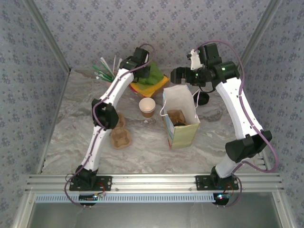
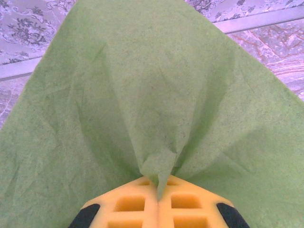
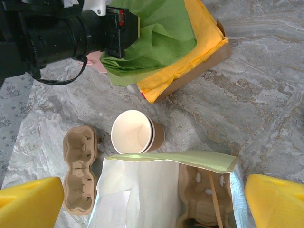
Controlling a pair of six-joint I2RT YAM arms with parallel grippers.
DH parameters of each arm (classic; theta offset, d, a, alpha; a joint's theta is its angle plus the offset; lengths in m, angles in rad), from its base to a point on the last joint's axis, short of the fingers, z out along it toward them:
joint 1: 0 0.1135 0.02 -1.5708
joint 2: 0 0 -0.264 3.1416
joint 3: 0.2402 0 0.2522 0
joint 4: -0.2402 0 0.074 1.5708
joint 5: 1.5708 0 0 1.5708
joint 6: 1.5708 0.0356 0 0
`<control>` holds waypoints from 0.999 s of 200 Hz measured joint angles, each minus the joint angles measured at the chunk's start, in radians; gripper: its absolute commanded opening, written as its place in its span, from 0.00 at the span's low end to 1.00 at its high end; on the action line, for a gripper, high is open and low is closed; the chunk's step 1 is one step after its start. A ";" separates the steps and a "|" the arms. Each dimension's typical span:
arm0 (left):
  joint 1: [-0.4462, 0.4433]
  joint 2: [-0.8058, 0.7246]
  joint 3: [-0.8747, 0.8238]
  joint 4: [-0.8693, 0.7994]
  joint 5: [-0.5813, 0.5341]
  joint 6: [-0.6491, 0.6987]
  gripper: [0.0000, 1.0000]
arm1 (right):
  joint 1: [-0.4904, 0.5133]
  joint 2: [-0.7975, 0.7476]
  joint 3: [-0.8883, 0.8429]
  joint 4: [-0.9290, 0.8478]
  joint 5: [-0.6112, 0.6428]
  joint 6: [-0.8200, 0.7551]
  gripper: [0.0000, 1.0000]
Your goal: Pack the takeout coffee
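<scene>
My left gripper is shut on a pinched fold of a green paper sheet, which drapes away from the yellow pads. In the top view that gripper hangs over the green and yellow paper stack at the back. My right gripper is open above the mouth of the white paper bag, with nothing between its fingers. The bag stands upright with a brown cup carrier inside. A dark patch low in that carrier may be the takeout coffee's lid; the rest of it is hidden.
An open brown cup with a white inside and no lid stands left of the bag. A second cardboard carrier lies near the left arm. Straws and stirrers stand at the back left. A dark round object sits right of the bag.
</scene>
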 measured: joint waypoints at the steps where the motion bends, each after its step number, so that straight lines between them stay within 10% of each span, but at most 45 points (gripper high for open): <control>1: 0.000 0.000 0.000 -0.001 0.001 -0.001 0.00 | 0.000 0.000 -0.001 0.000 0.000 0.000 1.00; 110: -0.119 -0.330 0.000 -0.092 -0.015 -0.006 0.00 | -0.051 -0.181 -0.146 0.081 0.062 0.023 1.00; 200: -0.481 -0.474 -0.007 -0.162 -0.391 0.137 0.00 | -0.114 -0.399 -0.336 0.117 0.087 0.047 1.00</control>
